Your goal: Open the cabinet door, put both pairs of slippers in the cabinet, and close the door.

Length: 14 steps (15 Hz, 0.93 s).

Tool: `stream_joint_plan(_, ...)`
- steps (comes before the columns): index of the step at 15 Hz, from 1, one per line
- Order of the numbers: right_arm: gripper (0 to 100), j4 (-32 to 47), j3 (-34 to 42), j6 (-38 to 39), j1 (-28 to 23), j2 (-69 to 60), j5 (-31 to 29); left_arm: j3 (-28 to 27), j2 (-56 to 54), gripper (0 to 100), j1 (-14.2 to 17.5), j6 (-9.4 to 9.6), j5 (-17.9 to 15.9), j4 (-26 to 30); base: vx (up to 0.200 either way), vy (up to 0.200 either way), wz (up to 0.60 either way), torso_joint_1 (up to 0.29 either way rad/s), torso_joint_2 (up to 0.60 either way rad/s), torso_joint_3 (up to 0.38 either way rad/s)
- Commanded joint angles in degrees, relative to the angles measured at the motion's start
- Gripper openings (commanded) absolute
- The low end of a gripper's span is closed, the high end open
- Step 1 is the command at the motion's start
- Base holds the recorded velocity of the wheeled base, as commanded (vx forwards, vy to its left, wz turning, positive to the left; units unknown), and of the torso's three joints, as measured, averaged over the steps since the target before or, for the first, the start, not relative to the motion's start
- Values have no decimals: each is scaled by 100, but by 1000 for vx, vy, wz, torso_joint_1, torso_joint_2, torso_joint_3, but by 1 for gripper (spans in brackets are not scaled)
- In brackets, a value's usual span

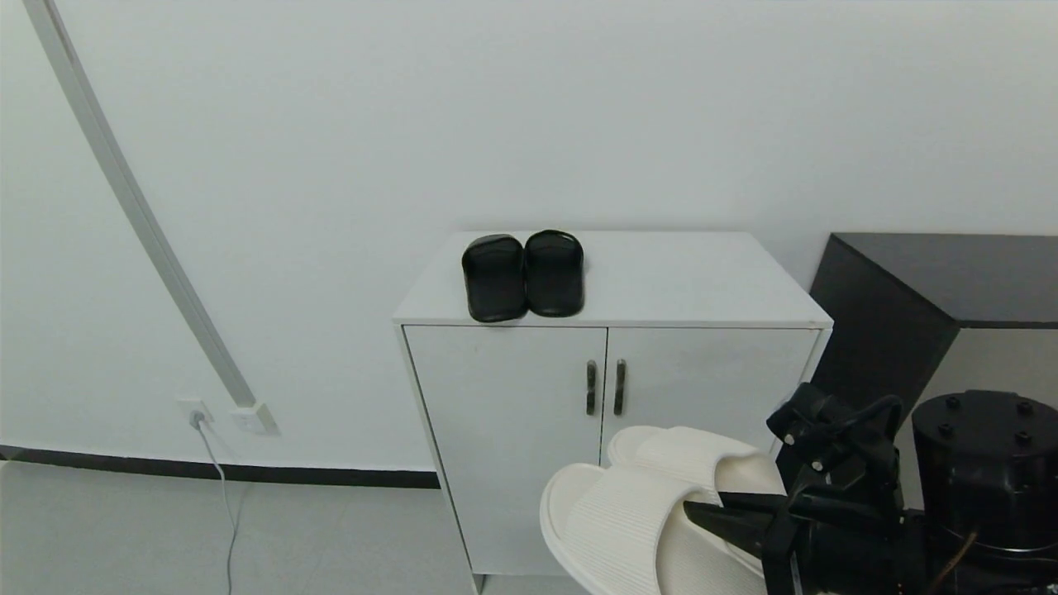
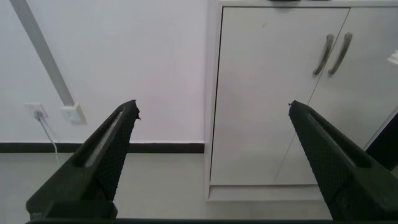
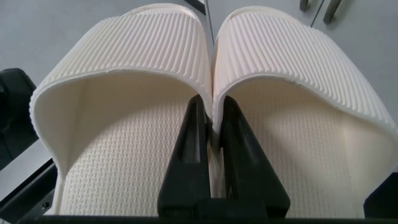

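Note:
A white two-door cabinet [image 1: 512, 430] stands against the wall with both doors shut and two dark handles [image 1: 604, 387] at the centre seam. A pair of black slippers [image 1: 523, 274] lies on its top, toward the left. My right gripper [image 3: 211, 115] is shut on a pair of white slippers [image 1: 653, 512], pinching their inner edges together, low and in front of the right door. My left gripper [image 2: 212, 112] is open and empty, facing the cabinet [image 2: 273, 93] from the left front; its handles [image 2: 333, 53] show too.
A dark counter [image 1: 942, 281] stands right of the cabinet. On the left wall are a slanted cable duct [image 1: 132, 207], a socket with a plugged cord [image 1: 198, 413], and bare grey floor [image 1: 165, 537] below.

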Motion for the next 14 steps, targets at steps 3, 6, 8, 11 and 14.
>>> stream_joint_plan(3, 0, 0, 63, -130, 1, 14, 32, 0, 9, 100, 1, -1, 4, -1, 0, 0, 0, -212, 538, 326)
stream_joint_plan(6, 0, -9, 116, -183, 1, 14, 41, 0, 9, 100, 1, -1, 4, -1, 0, 0, 0, -191, 525, 323)
stream_joint_plan(8, 0, 0, 125, -183, 1, 14, 41, 0, 0, 100, 1, -1, 4, -1, 0, 0, 0, -176, 505, 317)
stream_joint_plan(11, 0, -9, 125, -183, 1, 14, 41, 0, 0, 100, 1, -1, 4, -10, 0, 0, 0, -155, 484, 321)
stream_joint_plan(14, 0, 0, 125, -183, 1, 14, 41, 0, 9, 100, 1, -1, -4, -1, 0, 0, 0, -134, 478, 334)
